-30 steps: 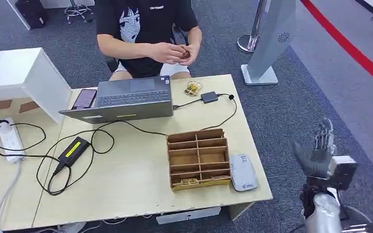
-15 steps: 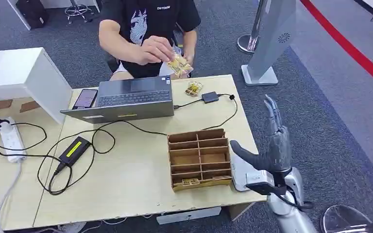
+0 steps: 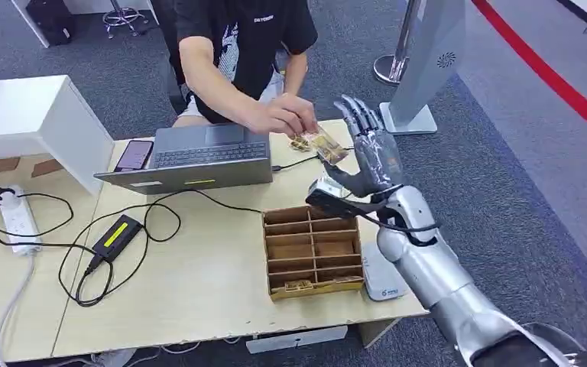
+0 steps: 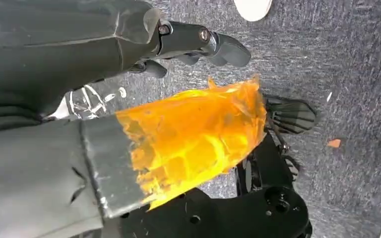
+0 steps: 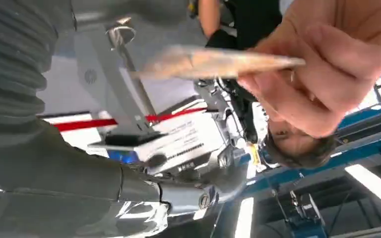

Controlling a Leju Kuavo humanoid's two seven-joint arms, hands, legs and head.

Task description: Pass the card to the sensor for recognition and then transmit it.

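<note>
A person seated behind the table holds out a yellowish card (image 3: 329, 147) in their hand (image 3: 287, 116). My right hand (image 3: 371, 157) is raised over the table's right side, palm toward the card, fingers spread and holding nothing; the card's edge lies close to the palm. In the right wrist view the card (image 5: 213, 62) is edge-on, pinched by the person's fingers (image 5: 327, 74). The grey-white sensor (image 3: 384, 279) lies on the table near its front right corner. My left hand (image 4: 129, 148) hangs over the carpet, holding nothing, with orange tape on its thumb.
A wooden divided box (image 3: 313, 248) stands left of the sensor, with a small card in its front slot. Another card (image 3: 302, 141) lies by the laptop (image 3: 199, 157). Cables, a power brick (image 3: 115, 235) and a power strip (image 3: 17, 218) lie at the left.
My right arm rose from beside the table and swung in over its right side. The person leaned forward and stretched the card out to my right hand.
</note>
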